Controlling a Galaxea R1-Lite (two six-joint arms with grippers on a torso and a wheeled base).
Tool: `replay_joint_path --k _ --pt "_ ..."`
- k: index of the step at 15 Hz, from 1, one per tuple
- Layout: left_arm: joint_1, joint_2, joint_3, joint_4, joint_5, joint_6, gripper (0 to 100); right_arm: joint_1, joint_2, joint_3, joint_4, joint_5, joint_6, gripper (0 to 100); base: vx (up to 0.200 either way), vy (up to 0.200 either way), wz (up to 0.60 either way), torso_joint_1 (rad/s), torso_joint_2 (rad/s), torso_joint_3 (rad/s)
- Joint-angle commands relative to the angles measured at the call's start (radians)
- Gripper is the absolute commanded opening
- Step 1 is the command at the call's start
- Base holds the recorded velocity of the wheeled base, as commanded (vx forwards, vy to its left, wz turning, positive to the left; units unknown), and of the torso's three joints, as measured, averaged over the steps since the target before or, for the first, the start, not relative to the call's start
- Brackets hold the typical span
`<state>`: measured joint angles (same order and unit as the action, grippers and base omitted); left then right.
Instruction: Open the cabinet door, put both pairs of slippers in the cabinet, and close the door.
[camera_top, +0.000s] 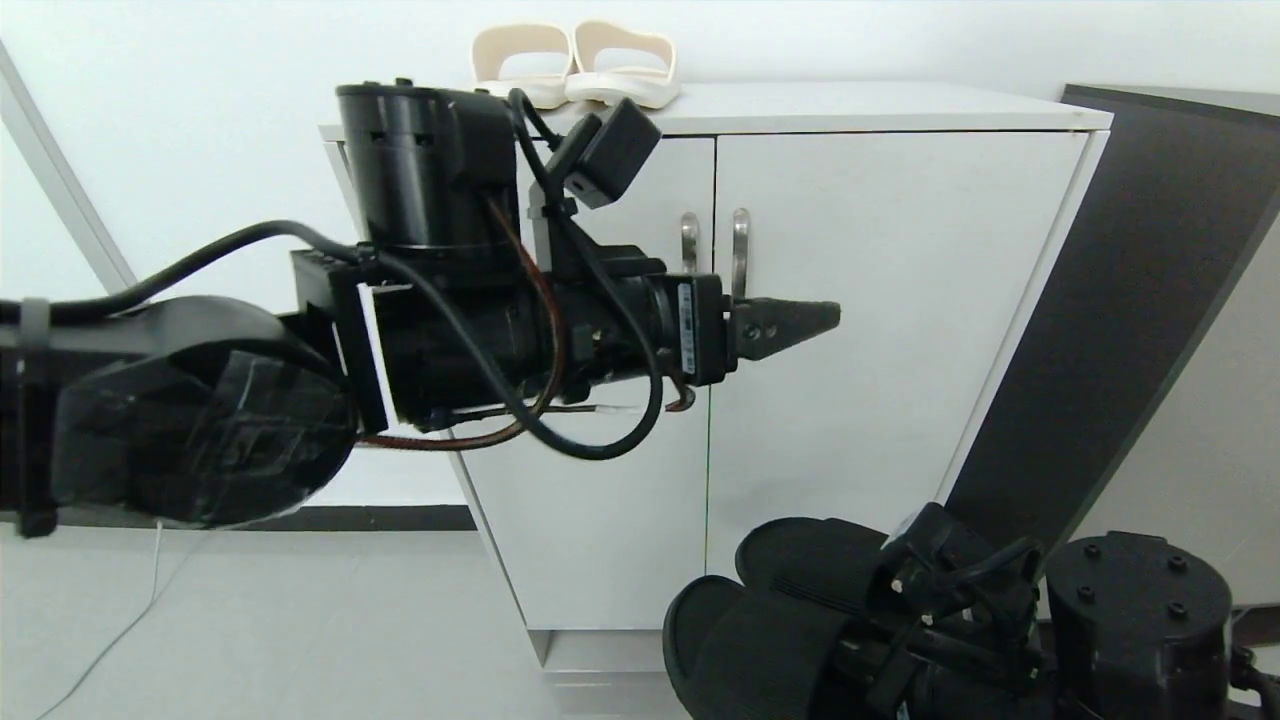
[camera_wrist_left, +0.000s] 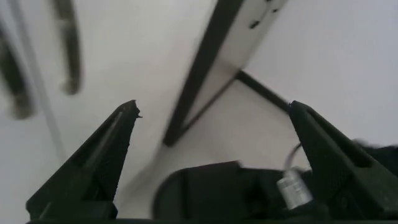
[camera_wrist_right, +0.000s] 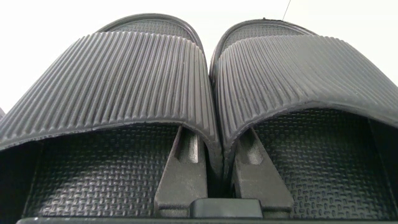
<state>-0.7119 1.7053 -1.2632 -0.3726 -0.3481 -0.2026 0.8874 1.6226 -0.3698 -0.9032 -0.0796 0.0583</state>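
The right pincer (camera_wrist_right: 217, 149) is lowest and nearest, holding the black slippers (camera_wrist_right: 124, 74) as a pair. Its two fingers (camera_wrist_right: 183, 168) reach in under the ribbed straps, one in each slipper, and press the inner walls together between them. In the head view the black slippers (camera_top: 770, 610) sit side by side low in front of the cabinet (camera_top: 880, 300), toes toward it, with the floor (camera_top: 300, 620) beneath.

Higher up, the left arm stretches across in front of the cabinet. The left pincer (camera_top: 790, 325) is at about mid-height of the doors, by the lower ends of the two handles (camera_top: 740, 250). From the left wrist view the left pincer (camera_wrist_left: 211, 149) is spread wide with nothing between its fingers (camera_wrist_left: 93, 168). The handles (camera_wrist_left: 68, 50) lie off to one side of the gap, not inside it. I cannot tell whether a fingertip touches the door.

Both cabinet doors are shut, their handles upright and just beside each other along the middle seam.

On top of the cabinet, near its back edge by the wall, the cream slippers (camera_top: 575, 62) rest side by side, touching.
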Motion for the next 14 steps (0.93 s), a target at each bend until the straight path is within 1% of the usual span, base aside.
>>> replay_joint_path --k 1,2,3,4,6,7,8,10,11,12,14 --pt "0.006 0.109 -0.151 0.060 -0.081 -0.133 100 -0.001 0.011 0.000 0.000 0.000 0.000 0 0.000 0.000 0.00 0.000 0.00 0.000" --pt "0.006 0.129 -0.176 0.061 -0.111 -0.184 100 -0.001 0.011 0.000 0.000 0.000 0.000 0 0.000 0.000 0.00 0.000 0.00 0.000" --pt "0.006 0.145 -0.189 0.061 -0.112 -0.204 100 0.001 0.013 0.000 0.000 0.000 0.000 0 0.000 0.000 0.00 0.000 0.00 0.000" --pt "0.006 0.160 -0.203 0.058 -0.106 -0.205 100 -0.001 0.011 0.000 0.000 0.000 0.000 0 0.000 0.000 0.00 0.000 0.00 0.000" --pt "0.008 0.166 -0.229 0.052 -0.045 -0.202 100 -0.001 0.011 0.000 0.000 0.000 0.000 0 0.000 0.000 0.00 0.000 0.00 0.000" --pt "0.012 0.165 -0.236 0.052 -0.035 -0.202 100 -0.001 0.014 -0.001 0.000 0.000 0.000 0 0.000 0.000 0.00 0.000 0.00 0.000" --pt "0.022 0.152 -0.237 0.052 -0.034 -0.193 100 0.001 0.019 -0.001 0.000 0.000 0.000 0 0.000 0.000 0.00 0.000 0.00 0.000" --pt "0.043 0.137 -0.234 0.057 -0.020 -0.161 100 -0.001 0.019 -0.001 0.000 0.000 0.000 0 0.000 0.000 0.00 0.000 0.00 0.000" --pt "0.051 0.139 -0.234 0.058 0.011 -0.146 100 -0.001 0.019 -0.001 0.000 0.000 0.000 0 0.000 0.000 0.00 0.000 0.00 0.000" --pt "0.065 0.139 -0.229 0.058 0.018 -0.135 100 -0.001 0.019 -0.001 0.000 0.000 0.000 0 0.000 0.000 0.00 0.000 0.00 0.000" --pt "0.089 0.140 -0.229 0.058 0.018 -0.129 100 -0.001 0.019 -0.001 0.000 0.000 0.000 0 0.000 0.000 0.00 0.000 0.00 0.000"
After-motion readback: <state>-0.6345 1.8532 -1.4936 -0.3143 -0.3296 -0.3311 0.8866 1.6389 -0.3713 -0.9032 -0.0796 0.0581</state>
